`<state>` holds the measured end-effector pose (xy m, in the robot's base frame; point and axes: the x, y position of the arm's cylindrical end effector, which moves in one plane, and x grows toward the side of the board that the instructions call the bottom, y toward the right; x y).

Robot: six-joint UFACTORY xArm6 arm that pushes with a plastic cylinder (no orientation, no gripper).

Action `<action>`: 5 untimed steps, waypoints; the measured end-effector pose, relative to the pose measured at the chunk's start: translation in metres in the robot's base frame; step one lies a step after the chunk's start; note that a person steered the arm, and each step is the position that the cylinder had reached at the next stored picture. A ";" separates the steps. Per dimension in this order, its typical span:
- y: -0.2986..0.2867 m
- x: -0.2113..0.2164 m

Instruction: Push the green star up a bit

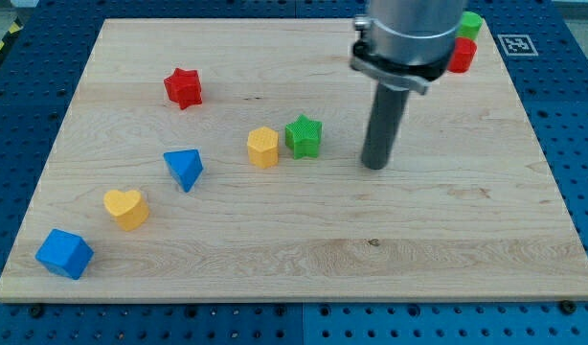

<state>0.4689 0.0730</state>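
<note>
The green star (pixel 303 135) lies near the middle of the wooden board (pixel 447 240). A yellow hexagon block (pixel 262 147) sits close to it on the view's left. My tip (pixel 374 166) rests on the board to the view's right of the green star, a short gap away and slightly lower. The rod rises from it to the arm's grey body at the view's top.
A red star (pixel 183 87) lies at upper left. A blue triangle (pixel 185 169), a yellow heart (pixel 126 207) and a blue cube (pixel 64 253) run down to the lower left. A red block (pixel 462 55) and a green block (pixel 469 25) sit at the top right, partly hidden by the arm.
</note>
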 end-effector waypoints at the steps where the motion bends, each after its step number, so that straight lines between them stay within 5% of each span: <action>1: -0.061 0.000; 5: -0.121 0.013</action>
<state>0.4821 -0.0478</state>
